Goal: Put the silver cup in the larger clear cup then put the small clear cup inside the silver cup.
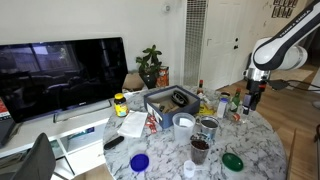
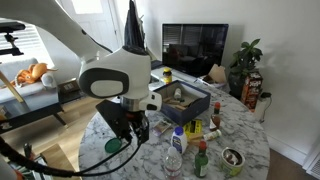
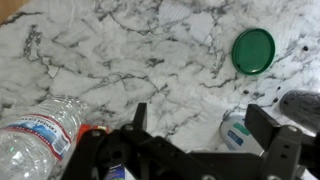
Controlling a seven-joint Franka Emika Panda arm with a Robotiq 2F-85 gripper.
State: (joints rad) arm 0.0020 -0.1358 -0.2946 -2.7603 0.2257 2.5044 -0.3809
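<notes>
Silver cup stands on the counter just beside the larger clear cup, not in it, the small clear cup also near it, and the end effector hangs spread and empty, so both nestings are left to do.

Silver cup beside larger clear cup (both upright), small clear cup nearby.

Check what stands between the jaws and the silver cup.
Small bottles stand between the gripper and the silver cup, in an exterior view.
</notes>
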